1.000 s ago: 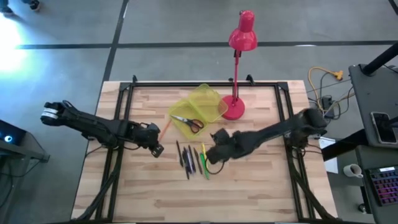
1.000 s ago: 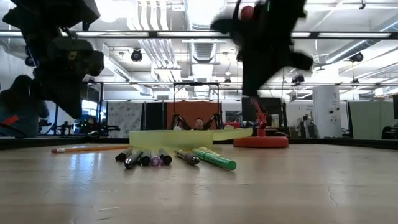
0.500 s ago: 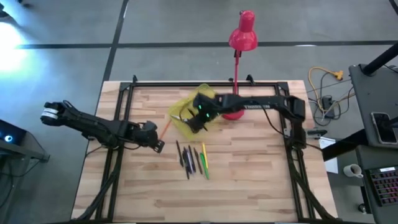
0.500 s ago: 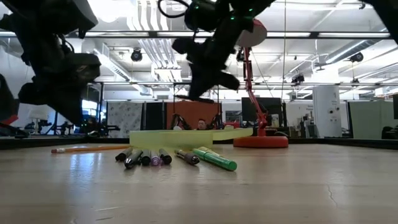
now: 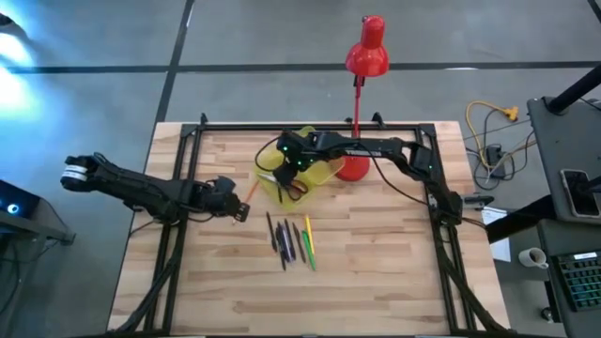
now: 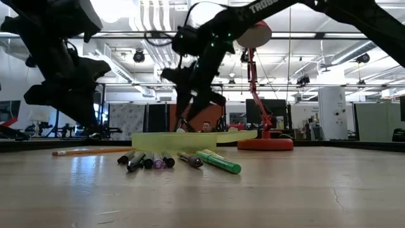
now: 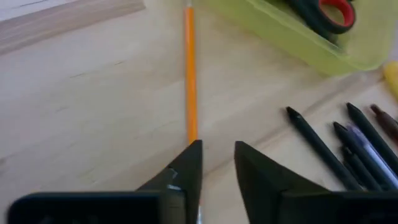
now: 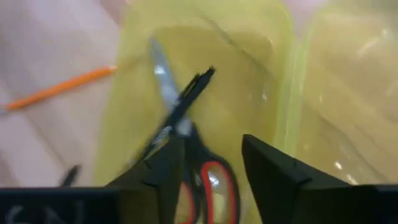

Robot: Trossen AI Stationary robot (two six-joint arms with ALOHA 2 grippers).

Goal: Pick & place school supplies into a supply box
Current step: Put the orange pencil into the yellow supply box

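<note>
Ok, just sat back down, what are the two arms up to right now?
The right claw hangs open over the open supply box, where the scissors and a dark pen already lie. The left claw, also open, sits low by the orange pencil beside the box. A row of pens waits on the table.

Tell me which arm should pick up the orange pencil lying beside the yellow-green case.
Left. The left gripper sits open right at the near end of the thin orange pencil, which points out between its fingers. The right gripper hovers over the translucent yellow-green plastic case, above the red-handled scissors.
</note>
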